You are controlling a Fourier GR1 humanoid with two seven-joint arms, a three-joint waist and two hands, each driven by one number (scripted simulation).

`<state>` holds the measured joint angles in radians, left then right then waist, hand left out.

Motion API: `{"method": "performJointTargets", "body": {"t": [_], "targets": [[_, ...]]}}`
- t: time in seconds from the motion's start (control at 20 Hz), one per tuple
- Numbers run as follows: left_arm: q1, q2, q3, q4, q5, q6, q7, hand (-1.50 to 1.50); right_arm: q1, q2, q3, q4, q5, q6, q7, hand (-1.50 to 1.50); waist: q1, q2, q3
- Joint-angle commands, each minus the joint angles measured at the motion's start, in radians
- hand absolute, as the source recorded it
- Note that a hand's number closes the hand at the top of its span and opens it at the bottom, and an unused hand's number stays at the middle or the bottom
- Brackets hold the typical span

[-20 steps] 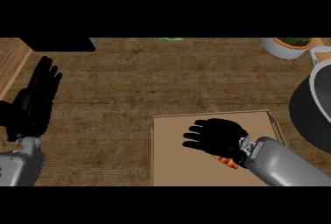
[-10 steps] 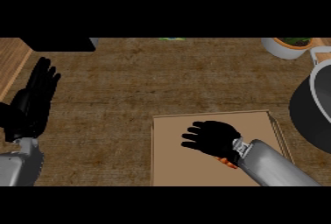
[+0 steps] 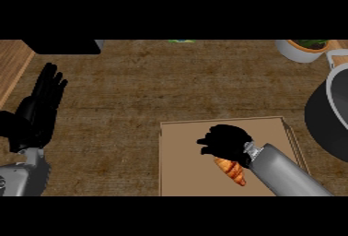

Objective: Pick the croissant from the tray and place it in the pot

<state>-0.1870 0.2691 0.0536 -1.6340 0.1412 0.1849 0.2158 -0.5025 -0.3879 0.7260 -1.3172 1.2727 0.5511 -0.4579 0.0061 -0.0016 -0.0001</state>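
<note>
Shifting: right hand [image 3: 226, 143] has slid back and left over the tray [image 3: 183, 156], uncovering more croissant [image 3: 231, 171]
Grasp: fingers curled, croissant unheld
Left hand [image 3: 37, 108]: open, resting
Pot [image 3: 329, 124]: waiting

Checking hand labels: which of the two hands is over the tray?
The right hand, curled above the tray next to the croissant. The left hand rests open at the left edge, fingers up, well away from the tray.
</note>
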Motion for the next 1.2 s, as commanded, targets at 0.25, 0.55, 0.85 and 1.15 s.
{"method": "performJointTargets", "body": {"t": [0.25,0.55,0.85,1.15], "targets": [[0.032,0.01,0.031,-0.043,-0.003,-0.025,0.027,0.0,0.035,0.031,0.035,0.091,0.109,-0.126,-0.122,1.5,-0.001,0.001,0.0],[0.007,-0.001,0.032,-0.025,-0.022,-0.006,0.02,0.0,0.138,0.109,-0.14,0.019,0.012,-0.055,0.042,1.5,-0.032,-0.006,0.0],[0.05,0.036,0.097,-0.025,-0.012,0.006,0.024,0.0,0.421,0.242,-0.413,-0.076,-0.152,-0.162,0.315,1.5,-0.119,-0.022,0.001],[0.083,-0.004,0.062,-0.051,0.004,-0.021,-0.004,0.0,0.688,0.304,-0.397,-0.487,-0.168,-0.173,0.493,1.5,-0.061,-0.014,-0.002]]}}
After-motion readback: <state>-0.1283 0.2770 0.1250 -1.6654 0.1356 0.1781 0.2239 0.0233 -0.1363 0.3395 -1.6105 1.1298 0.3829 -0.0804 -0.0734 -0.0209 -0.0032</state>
